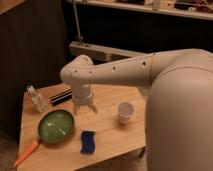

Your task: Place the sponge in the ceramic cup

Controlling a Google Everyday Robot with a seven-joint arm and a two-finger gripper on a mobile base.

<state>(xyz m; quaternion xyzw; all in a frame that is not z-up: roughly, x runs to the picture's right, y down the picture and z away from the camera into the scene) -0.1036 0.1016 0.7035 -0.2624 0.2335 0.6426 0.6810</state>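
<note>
The deep-blue sponge (pixel 88 141) lies flat near the front edge of the wooden table (pixel 110 127). To its right and slightly farther back stands the white ceramic cup (pixel 125 112), upright. My gripper (pixel 84 108) hangs above the table's middle, just behind the sponge and left of the cup, with its two fingers pointing down and spread apart. It holds nothing. The big white arm reaches in from the right.
A green pan (pixel 55 126) sits left of the sponge. The pan's orange handle (pixel 26 152) lies at the front left corner. A clear plastic bottle (pixel 36 99) stands at the back left, with a dark flat object (pixel 61 96) beside it.
</note>
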